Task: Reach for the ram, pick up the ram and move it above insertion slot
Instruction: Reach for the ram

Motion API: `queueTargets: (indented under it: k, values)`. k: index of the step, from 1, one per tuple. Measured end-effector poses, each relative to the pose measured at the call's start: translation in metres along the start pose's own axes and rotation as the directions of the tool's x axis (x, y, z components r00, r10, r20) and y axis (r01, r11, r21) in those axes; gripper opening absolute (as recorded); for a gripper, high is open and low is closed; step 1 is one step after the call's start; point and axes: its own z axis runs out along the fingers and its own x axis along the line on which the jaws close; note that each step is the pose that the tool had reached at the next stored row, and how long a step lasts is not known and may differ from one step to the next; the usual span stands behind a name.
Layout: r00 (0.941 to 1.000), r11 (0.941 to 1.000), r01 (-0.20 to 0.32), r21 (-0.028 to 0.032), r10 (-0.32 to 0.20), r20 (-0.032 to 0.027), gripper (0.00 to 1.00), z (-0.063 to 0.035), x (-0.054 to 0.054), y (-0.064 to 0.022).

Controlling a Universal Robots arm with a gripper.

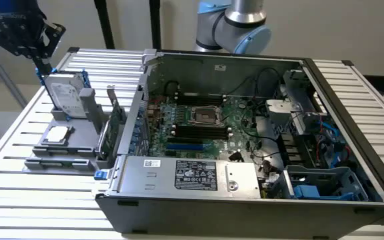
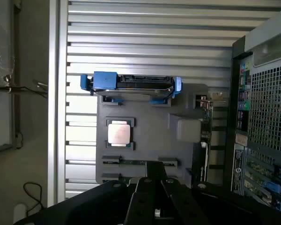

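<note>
While the black gripper (image 1: 43,62) hangs closed and empty at the exterior view's far left, the silver hard drive in its blue caddy (image 1: 67,95) stands upright at its five o'clock on a grey plastic holder (image 1: 78,150). At six o'clock from the drive lies a square silver processor (image 1: 57,134), then the ram (image 2: 138,162), a thin green circuit-board stick, untouched in its slot. At the holder's three o'clock sits the open black computer case (image 1: 245,210).

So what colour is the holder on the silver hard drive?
Blue: the plastic holder shows best in the wrist view.
</note>
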Motion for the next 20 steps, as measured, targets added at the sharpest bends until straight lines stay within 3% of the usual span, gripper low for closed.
queueTargets:
  k: [15, 20]
  values:
    - [1.0, 1.0, 0.0, 0.0001, 0.0, -0.0002, 0.11, -0.0001, 0.0, -0.0011]
    - [1.0, 1.0, 0.0, -0.0001, 0.0, 0.0, 0.11, 0.0007, 0.0, -0.0147]
